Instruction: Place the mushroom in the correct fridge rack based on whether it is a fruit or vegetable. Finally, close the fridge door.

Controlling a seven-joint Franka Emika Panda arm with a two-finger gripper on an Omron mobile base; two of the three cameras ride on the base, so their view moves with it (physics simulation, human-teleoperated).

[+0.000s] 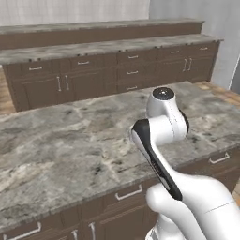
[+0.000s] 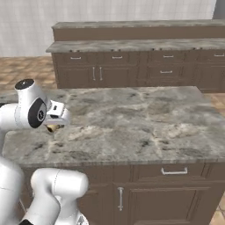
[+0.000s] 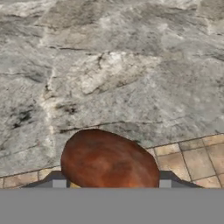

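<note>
A brown rounded mushroom [image 3: 109, 159] cap sits between my two dark fingertips, and my gripper [image 3: 112, 183] is shut on it. In the right base view the gripper [image 2: 55, 126] hangs at the left end of the island counter, just over its edge, with the mushroom [image 2: 52, 128] showing as a small brown spot under the hand. In the left base view my own arm hides the hand. The fridge rack and the fridge door are out of view.
A grey marble island counter [image 2: 145, 118] spreads ahead of me, with dark drawers [image 2: 173, 171] below its front edge. Behind it run long dark cabinets [image 1: 93, 79] with a stone top. Tan floor tiles [image 3: 197, 159] lie beyond the counter edge under the hand.
</note>
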